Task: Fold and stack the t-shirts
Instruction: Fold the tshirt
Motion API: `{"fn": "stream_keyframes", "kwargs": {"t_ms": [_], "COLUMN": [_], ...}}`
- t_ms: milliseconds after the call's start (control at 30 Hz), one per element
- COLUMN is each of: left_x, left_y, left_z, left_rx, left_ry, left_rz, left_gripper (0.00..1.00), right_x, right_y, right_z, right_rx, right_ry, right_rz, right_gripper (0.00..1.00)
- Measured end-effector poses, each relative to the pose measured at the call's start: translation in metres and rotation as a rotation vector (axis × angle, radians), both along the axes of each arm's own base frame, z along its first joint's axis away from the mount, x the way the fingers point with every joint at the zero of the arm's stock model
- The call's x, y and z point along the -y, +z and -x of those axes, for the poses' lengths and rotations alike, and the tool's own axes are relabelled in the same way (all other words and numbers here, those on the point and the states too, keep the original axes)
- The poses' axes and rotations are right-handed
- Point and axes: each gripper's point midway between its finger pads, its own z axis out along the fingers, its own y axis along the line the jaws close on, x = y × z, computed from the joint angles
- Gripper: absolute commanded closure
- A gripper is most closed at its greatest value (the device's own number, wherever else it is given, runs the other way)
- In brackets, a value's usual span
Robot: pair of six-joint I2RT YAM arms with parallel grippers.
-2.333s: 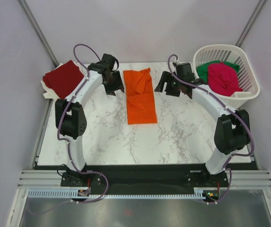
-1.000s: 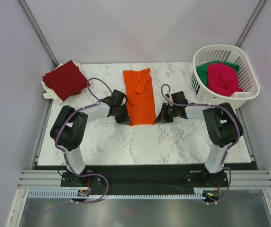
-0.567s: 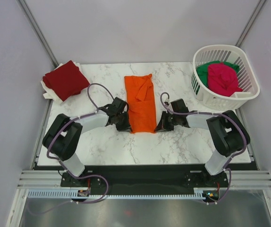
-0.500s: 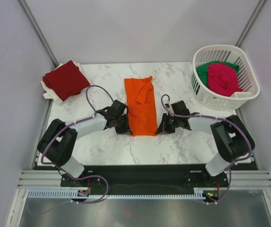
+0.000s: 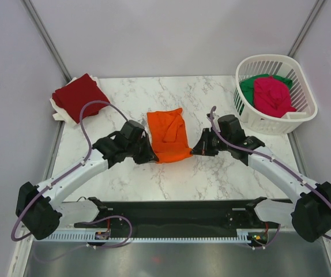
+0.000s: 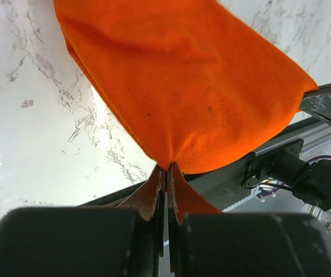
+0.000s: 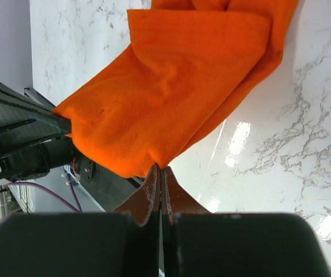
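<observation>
The left end effector (image 6: 164,173) is pinching one near corner of the orange t-shirt (image 5: 168,135), its fingers pressed together on the cloth. The right end effector (image 7: 160,170) is clamping the other near corner the same way. The shirt is sagging between them above the middle of the marble bench (image 5: 229,173). A dark red t-shirt (image 5: 80,97) is lying folded at the far left corner. A pink t-shirt (image 5: 272,95) and a green t-shirt (image 5: 247,86) are sitting in the white basket (image 5: 269,124) at far right.

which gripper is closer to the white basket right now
Right. The right gripper sits left of the basket and closer to the bases, pinching a corner of the orange t-shirt; the left gripper pinches the opposite corner, farther left.
</observation>
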Motion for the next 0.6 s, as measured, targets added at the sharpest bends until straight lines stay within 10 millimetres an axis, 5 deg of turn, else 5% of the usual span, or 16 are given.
{"fn": "stream_keyframes", "kwargs": {"t_ms": [233, 600], "left_x": [-0.003, -0.022], "left_y": [0.047, 0.054], "left_z": [-0.026, -0.094], "left_rx": [0.06, 0.048], "left_ry": [0.062, 0.159], "left_rz": [-0.02, -0.098], "left_gripper": [0.98, 0.98], "right_x": [-0.008, -0.031], "right_y": [0.025, 0.037], "right_z": [-0.032, -0.102], "right_rx": [0.04, 0.076], "right_ry": [-0.031, -0.067], "right_rz": [0.032, 0.088], "right_gripper": [1.0, 1.0]}}
